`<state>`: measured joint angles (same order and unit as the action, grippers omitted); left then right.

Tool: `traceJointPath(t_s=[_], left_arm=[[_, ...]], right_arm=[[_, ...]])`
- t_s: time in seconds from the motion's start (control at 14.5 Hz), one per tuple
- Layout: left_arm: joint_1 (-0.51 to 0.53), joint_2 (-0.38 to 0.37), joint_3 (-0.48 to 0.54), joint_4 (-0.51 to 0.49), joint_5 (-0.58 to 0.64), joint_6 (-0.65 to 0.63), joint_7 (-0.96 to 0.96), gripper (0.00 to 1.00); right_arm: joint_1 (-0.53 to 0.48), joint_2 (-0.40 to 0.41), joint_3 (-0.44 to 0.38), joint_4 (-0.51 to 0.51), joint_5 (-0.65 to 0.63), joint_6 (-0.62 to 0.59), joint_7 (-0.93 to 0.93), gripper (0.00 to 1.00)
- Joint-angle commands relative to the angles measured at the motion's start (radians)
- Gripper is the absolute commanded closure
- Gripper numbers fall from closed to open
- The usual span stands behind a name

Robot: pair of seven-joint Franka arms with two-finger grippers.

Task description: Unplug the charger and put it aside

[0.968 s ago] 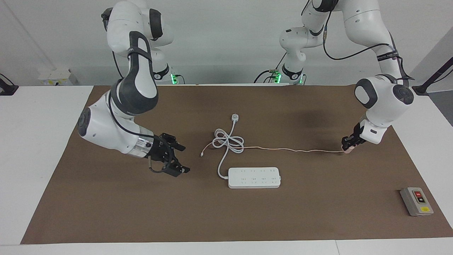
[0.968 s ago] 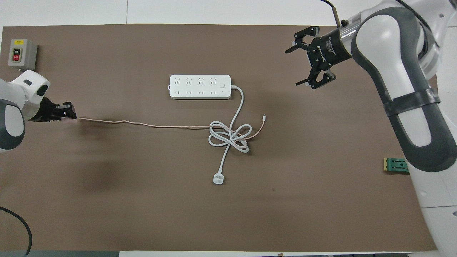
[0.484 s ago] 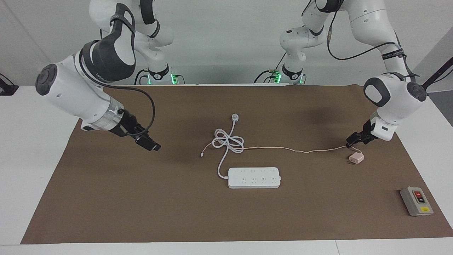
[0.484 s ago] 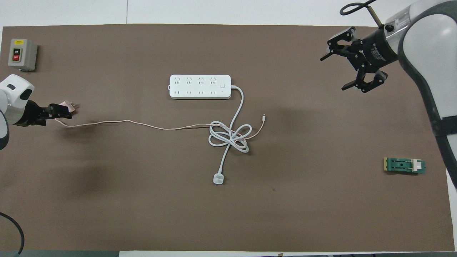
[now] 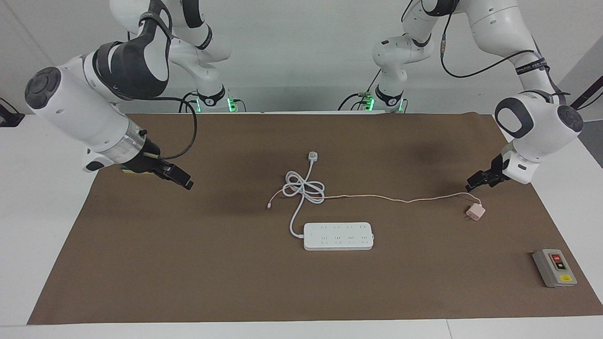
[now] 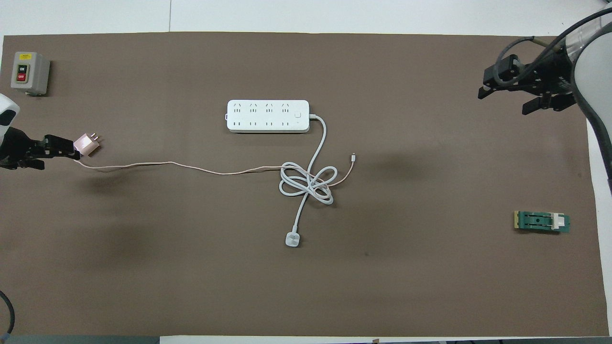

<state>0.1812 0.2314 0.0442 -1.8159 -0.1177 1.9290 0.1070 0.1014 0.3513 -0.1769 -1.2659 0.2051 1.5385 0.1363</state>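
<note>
The charger (image 5: 475, 213) (image 6: 87, 144), a small pale pink cube, lies on the brown mat toward the left arm's end, prongs free and out of the white power strip (image 5: 338, 236) (image 6: 267, 116). Its thin pink cable (image 5: 400, 200) (image 6: 191, 166) runs along the mat to the coiled white cord. My left gripper (image 5: 476, 180) (image 6: 57, 147) hangs open just beside the charger, apart from it, holding nothing. Over the mat's edge at the right arm's end, my right gripper (image 5: 181, 181) (image 6: 504, 100) stands open and empty.
A white plug (image 5: 313, 156) (image 6: 292, 239) with a thick coiled cord (image 5: 304, 190) (image 6: 306, 184) lies nearer the robots than the strip. A grey switch box (image 5: 554, 268) (image 6: 29, 72) sits at the mat's corner. A small green part (image 6: 541, 221) lies toward the right arm's end.
My left gripper opened and let go of the charger, which dropped onto the mat, then drew back from it. The right arm swung outward toward its end of the table.
</note>
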Motion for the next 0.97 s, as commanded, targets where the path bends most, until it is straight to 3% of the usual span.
traceJointPath(t_s=[0.0, 0.41, 0.55, 0.69, 0.9], left_arm=[[0.003, -0.035, -0.004, 0.064, -0.005, -0.114, -0.056, 0.00], [-0.025, -0.165, -0.006, 0.070, 0.029, -0.249, -0.184, 0.00], [-0.025, -0.205, -0.007, 0.069, 0.032, -0.277, -0.214, 0.00], [-0.025, -0.265, -0.007, 0.044, 0.036, -0.330, -0.216, 0.00], [-0.026, -0.331, -0.017, -0.011, 0.087, -0.346, -0.217, 0.00]], right_arm=[[-0.028, -0.083, 0.008, -0.053, -0.079, -0.001, -0.191, 0.00], [-0.051, -0.293, 0.023, -0.222, -0.190, 0.002, -0.273, 0.00], [-0.087, -0.360, 0.069, -0.285, -0.213, 0.003, -0.274, 0.00], [-0.155, -0.396, 0.149, -0.329, -0.213, 0.006, -0.274, 0.00], [-0.178, -0.400, 0.175, -0.342, -0.214, 0.000, -0.265, 0.00]])
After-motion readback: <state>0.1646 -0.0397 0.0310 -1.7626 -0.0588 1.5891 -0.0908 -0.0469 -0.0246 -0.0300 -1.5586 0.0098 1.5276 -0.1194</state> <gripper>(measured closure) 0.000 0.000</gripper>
